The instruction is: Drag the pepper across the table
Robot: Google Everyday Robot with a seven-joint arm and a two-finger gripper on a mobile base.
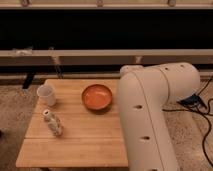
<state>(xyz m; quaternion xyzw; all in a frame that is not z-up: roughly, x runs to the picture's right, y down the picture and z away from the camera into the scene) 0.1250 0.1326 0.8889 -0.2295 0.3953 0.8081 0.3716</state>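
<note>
Counter [95,142]: a rectangular light wooden top made of planks, standing on a speckled floor [12,125]. Its right part is covered by the arm.

Arm [150,110]: thick, white and smooth. It rises from the lower edge of the view, bends at a rounded joint at the upper right, and fills most of the right half. Small dark holes run down its lower link.

Gripper: out of sight, hidden by the bulk of the white arm. Its exact place cannot be told from this view.

Fingers: closed all the way together. Whether anything is caught between them cannot be told.

Pepper: hidden. No part of it shows on the bare planks, so where it lies cannot be told.

Orange bowl [97,96]: round and shallow, sitting on the back half of the counter near the middle. It is just beside the arm's left edge.

White cup [46,94]: upright at the back left corner of the counter, well apart from the bowl.

Small bottle [52,123]: pale, on the left side in front of the cup, with its cap end toward the cup. Whether it stands or lies cannot be told.

Cables [202,107]: dark, trailing over the floor to the right of the arm.

Background: a pale rail [100,54] runs across behind the counter, with a dark band above it.
</note>
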